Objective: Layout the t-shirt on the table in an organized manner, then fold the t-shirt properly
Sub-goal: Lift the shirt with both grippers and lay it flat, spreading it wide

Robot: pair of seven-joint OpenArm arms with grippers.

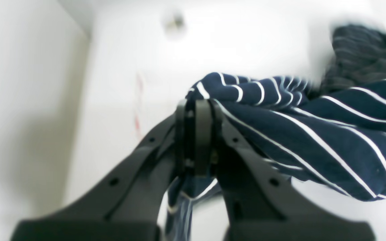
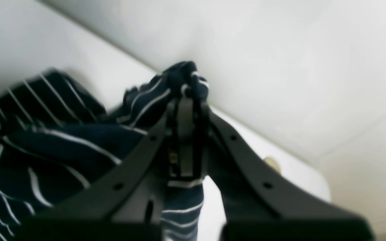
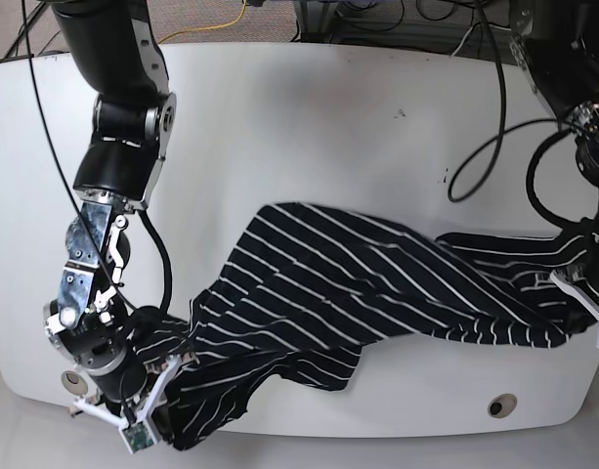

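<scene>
Stretching the t-shirt [image 3: 377, 283] across the desk [image 3: 309, 127], the left gripper [image 1: 198, 117] and right gripper [image 2: 186, 100] each have jaws closed on a bunched edge. Layout looks unfinished, the cloth rumpled; no folding has begun.

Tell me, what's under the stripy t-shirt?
The white table lies under the t-shirt, showing all round it. Two round holes show near the front edge. Whatever sits beneath the cloth itself is covered. Both grippers, left and right, pinch its ends.
</scene>
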